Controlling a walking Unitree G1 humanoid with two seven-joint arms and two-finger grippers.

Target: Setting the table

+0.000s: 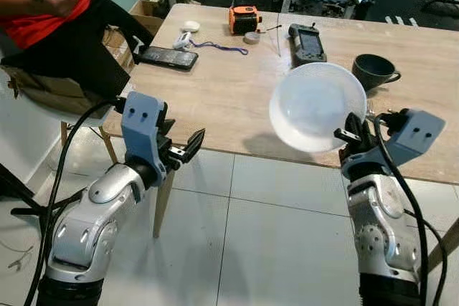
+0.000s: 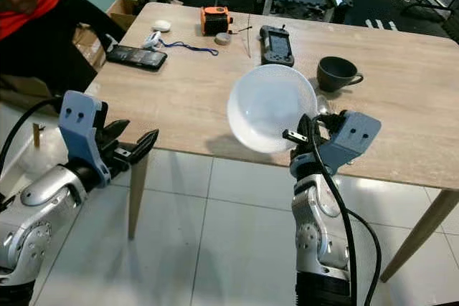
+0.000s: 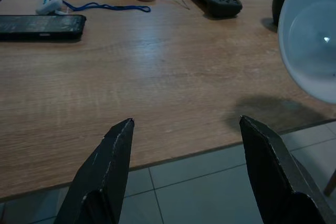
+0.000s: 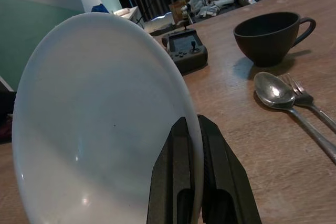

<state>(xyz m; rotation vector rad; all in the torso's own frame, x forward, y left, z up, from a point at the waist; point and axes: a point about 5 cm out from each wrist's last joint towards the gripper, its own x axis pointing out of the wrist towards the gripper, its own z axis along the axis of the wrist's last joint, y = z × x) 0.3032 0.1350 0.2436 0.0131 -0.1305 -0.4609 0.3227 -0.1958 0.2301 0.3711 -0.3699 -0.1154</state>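
Over wooden table (image 1: 237, 98), right hand (image 4: 191, 129) pinches white bowl (image 1: 315, 105) rim.

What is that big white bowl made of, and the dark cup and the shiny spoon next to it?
The big white bowl looks like glazed ceramic, or perhaps hard plastic: smooth, with small bright highlights. The dark cup seems matte stoneware, since it barely reflects. The shiny spoon looks like polished metal, mirroring the light. The right gripper pinches the bowl's rim above the wooden table, whose grain shows.
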